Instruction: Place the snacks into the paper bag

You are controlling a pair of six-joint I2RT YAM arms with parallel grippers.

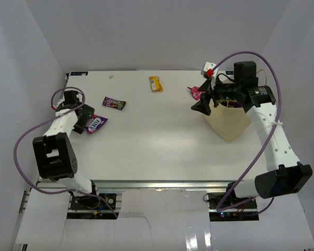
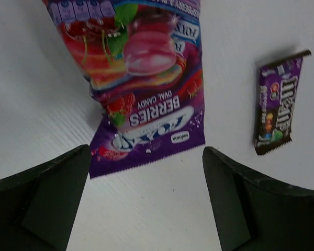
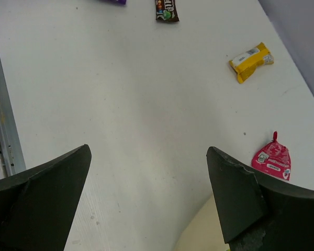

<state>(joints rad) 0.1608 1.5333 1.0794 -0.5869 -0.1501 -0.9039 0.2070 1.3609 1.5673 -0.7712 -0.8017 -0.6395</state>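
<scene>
Black fingers [image 2: 47, 204] of the left gripper [image 2: 146, 167] stand wide apart and hold nothing. The gap between them faces the lower edge of the large dark blue-purple bag [image 2: 146, 78], which lies flat on the white table [image 1: 157, 151] near its left edge. In the top view the gripper overlaps the far-left part of this bag; contact cannot be confirmed. The small brown packet [image 2: 277, 102] lies flat to the right of the bag, apart from it and nearer the table centre.

The right gripper [image 3: 147, 151] is likewise fully spread and empty. It hangs above the table surface at the far-left upper corner of the paper bag [image 1: 231, 125], pointing toward the left side of the table. The paper bag stands upright on the right half of the table, mouth upward; its contents cannot be made out. A pale curved edge at the bottom of the right wrist view lies directly below the gripper opening.

The small pink-red wrapper [image 3: 272, 159] lies on the table just beside the far-left side of the paper bag, outside it. The small yellow wrapper [image 3: 251, 61] lies near the far edge of the table, well apart from the paper bag. From left to right it sits between the small brown packet and the small pink-red wrapper.
</scene>
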